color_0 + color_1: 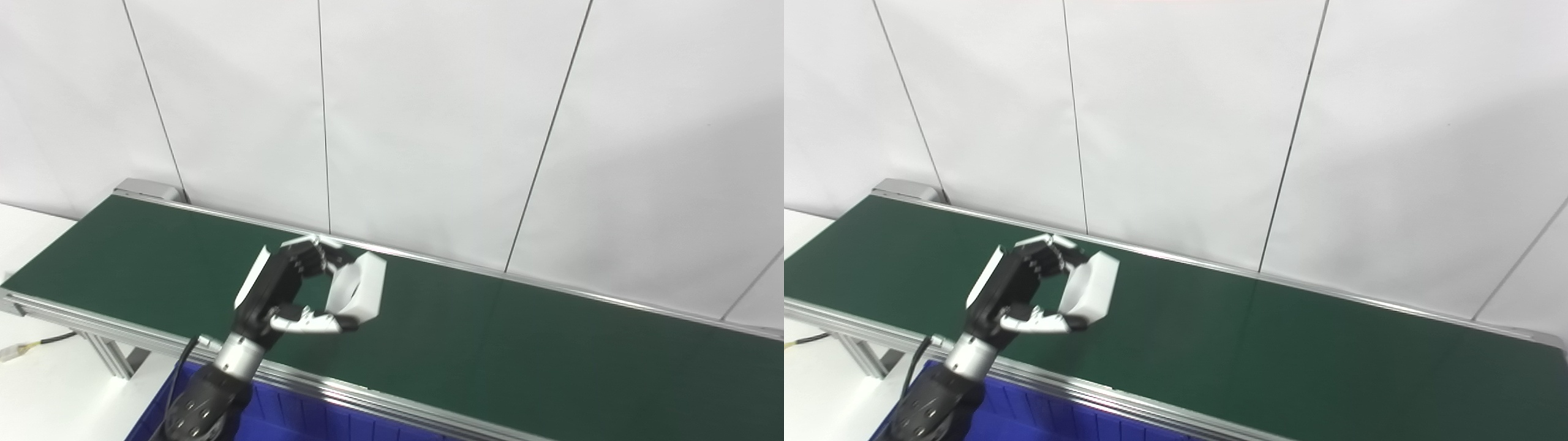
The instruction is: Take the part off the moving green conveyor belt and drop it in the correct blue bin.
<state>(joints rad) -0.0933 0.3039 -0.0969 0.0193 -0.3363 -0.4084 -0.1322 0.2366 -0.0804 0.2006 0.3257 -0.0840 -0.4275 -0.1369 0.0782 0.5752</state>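
Note:
My left hand [288, 288] is over the green conveyor belt [520, 343], also in the right eye view [1020, 288]. It is shut on a white boxy part [358, 288], pinched between the fingers on top and the thumb below, the same in the right eye view [1090, 288]. The part looks lifted a little off the belt surface. My right hand is not in view.
A blue bin [294, 422] sits just below the belt's near rail [343, 389], under my left forearm. The belt's metal end [147, 188] is at the far left. A white panel wall stands behind. A cable [37, 343] lies on the white table at left.

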